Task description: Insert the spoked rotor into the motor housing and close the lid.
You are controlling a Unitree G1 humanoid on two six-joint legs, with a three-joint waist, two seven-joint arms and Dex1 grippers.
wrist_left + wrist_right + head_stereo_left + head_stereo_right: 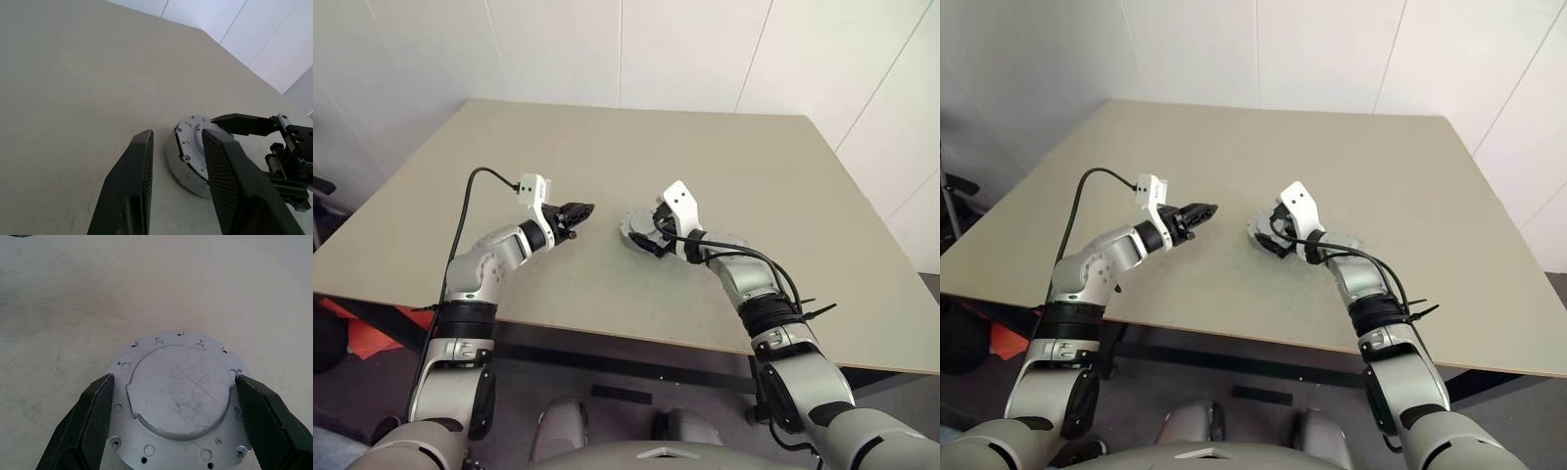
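A: How far is the work judged to be?

B: The lid [182, 390] is seated on the motor housing [183, 169], mid-table [754, 166]; the rotor is presumed enclosed.

A: And the arms?

B: The right gripper [171, 423] is spread wide, straddling the lid. The left gripper [576, 215] is held nearby, partly parted, empty.

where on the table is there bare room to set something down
Bare: the far half of the table beyond both grippers, and its left side outside the left gripper. Crowded: the middle, where the right gripper straddles the motor housing.
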